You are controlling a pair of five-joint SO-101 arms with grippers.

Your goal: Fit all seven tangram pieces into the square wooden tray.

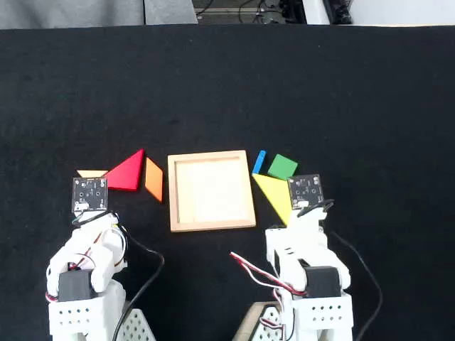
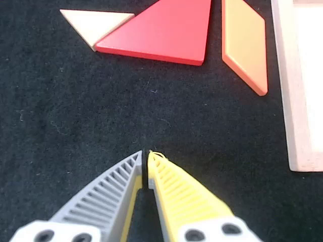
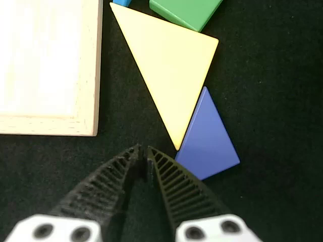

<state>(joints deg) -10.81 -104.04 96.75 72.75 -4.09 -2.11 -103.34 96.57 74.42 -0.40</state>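
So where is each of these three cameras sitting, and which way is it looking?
High view: fixed above the table, looking down on the tray; the left arm and right arm show at the picture's bottom.
Left wrist view: rides on the left arm, looking past its shut left claw at the red triangle and orange piece.
Right wrist view: rides on the right arm, looking past its shut right claw at the yellow triangle and blue triangle.
Shared: both wrist views catch the tray's rim, from opposite sides.
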